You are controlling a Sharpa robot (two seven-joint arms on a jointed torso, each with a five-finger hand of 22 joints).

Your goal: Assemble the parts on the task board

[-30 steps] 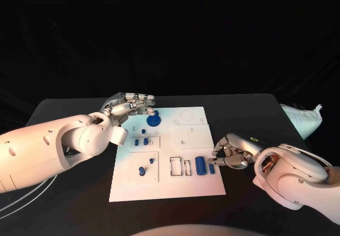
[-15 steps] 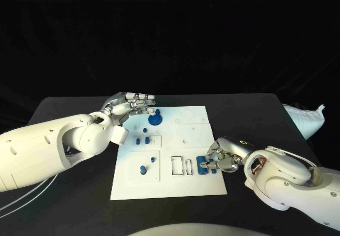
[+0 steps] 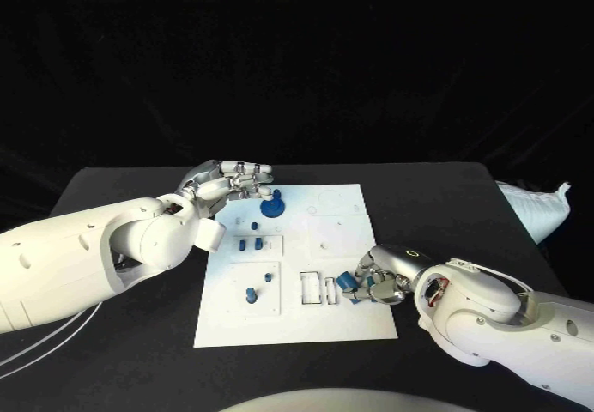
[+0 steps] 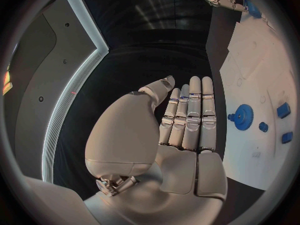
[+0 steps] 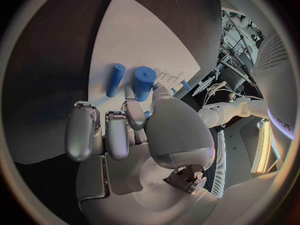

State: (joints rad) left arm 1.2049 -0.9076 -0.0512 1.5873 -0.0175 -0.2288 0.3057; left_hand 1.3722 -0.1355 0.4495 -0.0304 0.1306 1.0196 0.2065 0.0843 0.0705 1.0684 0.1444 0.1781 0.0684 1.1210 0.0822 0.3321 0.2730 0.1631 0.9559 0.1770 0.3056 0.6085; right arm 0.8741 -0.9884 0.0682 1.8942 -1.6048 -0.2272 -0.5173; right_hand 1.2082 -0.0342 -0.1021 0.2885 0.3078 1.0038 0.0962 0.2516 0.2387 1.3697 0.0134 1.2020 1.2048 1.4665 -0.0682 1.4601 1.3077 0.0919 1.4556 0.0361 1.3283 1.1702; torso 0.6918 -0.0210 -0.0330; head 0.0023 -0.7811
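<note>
The black table (image 3: 124, 184) carries the flat white task board (image 3: 334, 322) at its middle, dotted with small blue parts. Over the board's far left corner hovers the silver left hand (image 3: 229, 182); in its wrist view the fingers (image 4: 190, 115) stand straight and side by side with nothing in them, and the blue toothed gear (image 3: 269, 207) lies on the board just beside it. Down at the near right edge of the board, the silver right hand (image 3: 381, 279) has a stubby blue cylinder (image 5: 143, 82) pinched between thumb and a fingertip, tilted just above the board. A thinner blue rod (image 5: 115, 79) lies flat on the board right beside that cylinder.
</note>
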